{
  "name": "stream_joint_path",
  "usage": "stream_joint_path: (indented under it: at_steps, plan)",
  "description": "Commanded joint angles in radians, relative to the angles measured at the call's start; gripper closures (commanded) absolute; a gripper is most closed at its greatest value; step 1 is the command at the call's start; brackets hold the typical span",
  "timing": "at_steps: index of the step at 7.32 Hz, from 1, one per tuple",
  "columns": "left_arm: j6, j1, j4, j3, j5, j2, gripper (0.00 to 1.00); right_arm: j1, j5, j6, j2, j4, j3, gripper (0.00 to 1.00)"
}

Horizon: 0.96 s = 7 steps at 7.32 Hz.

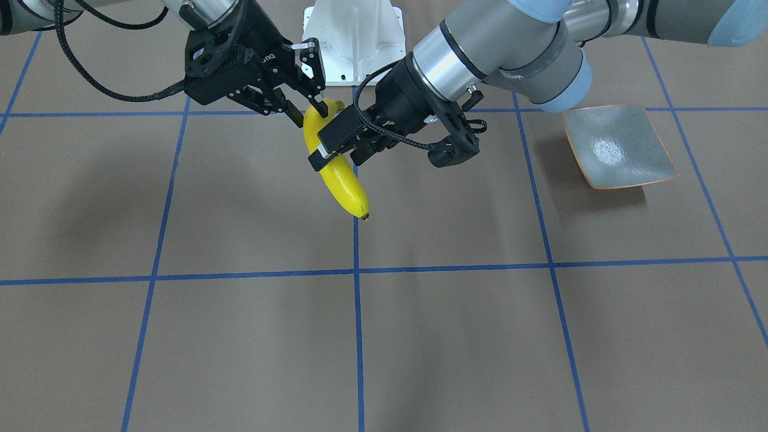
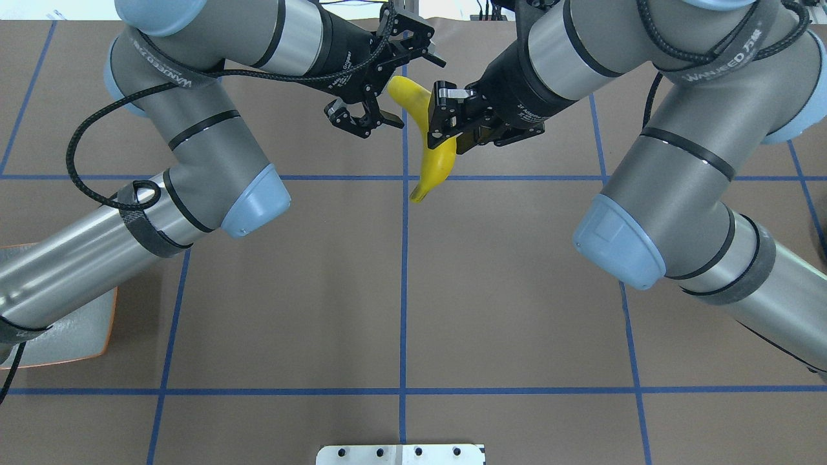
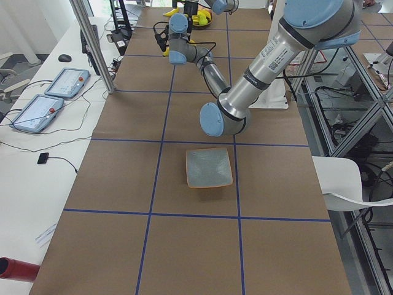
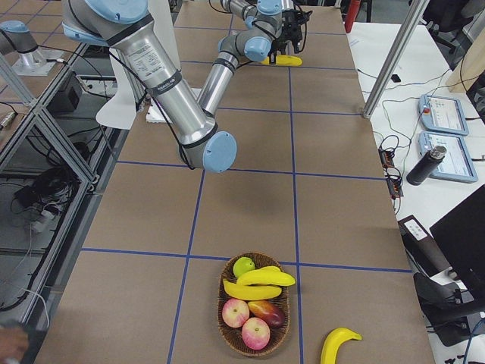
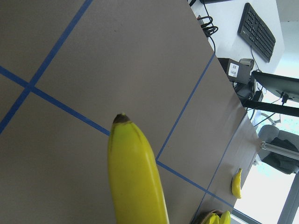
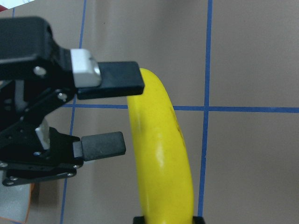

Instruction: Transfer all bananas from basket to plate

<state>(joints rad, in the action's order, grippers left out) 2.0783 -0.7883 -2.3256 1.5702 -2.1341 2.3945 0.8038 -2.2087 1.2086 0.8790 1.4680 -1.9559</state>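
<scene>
You have the brown table (image 1: 252, 348) beneath two arms that meet above it, toward 12 o'clock in the overhead view. The basket (image 4: 283, 339) sits at 6 o'clock in the right-side view, with two bananas (image 4: 254, 290) lying on the other fruit (image 4: 246, 322) in it. A loose banana (image 4: 338, 345) lies on the table near the basket, at its 4 o'clock. The plate (image 1: 618, 147) rests at 3 o'clock in the front-facing view, well apart from both grippers.

The held banana (image 1: 345, 183) hangs in the air, its dark tip toward 6 o'clock in that view. Your right gripper (image 1: 309, 111) pinches it near the stem end, fingers (image 2: 440, 121) pressed on either side. Your left gripper (image 6: 132, 113) is spread wide. One of its fingers (image 6: 112, 80) crosses the banana's middle, and the other shows a gap to it. You cannot tell whether the first touches.
</scene>
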Motion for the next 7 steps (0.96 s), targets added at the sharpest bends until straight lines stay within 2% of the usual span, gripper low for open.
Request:
stream_joint_path:
  at_steps: [1,2,4,5,6,7]
  plan:
    - [0.009,0.004,-0.001,-0.001,0.007,0.000,0.02,0.000,0.013,0.002,-0.012,0.000,-0.001,1.00]
    - [0.020,0.006,-0.001,0.001,0.017,0.000,0.06,0.000,0.015,0.002,-0.015,0.000,-0.009,1.00]
    - [0.048,0.006,-0.003,0.001,0.019,0.000,0.31,0.000,0.018,0.028,-0.028,0.000,-0.011,1.00]
    - [0.051,0.006,-0.003,0.002,0.019,0.000,0.40,-0.005,0.035,0.029,-0.031,0.000,-0.009,1.00]
    - [0.063,0.006,-0.005,0.004,0.019,0.000,0.72,-0.008,0.038,0.032,-0.031,0.000,-0.009,1.00]
    - [0.072,0.007,-0.005,0.007,0.019,0.000,1.00,-0.017,0.049,0.032,-0.031,0.000,-0.008,1.00]
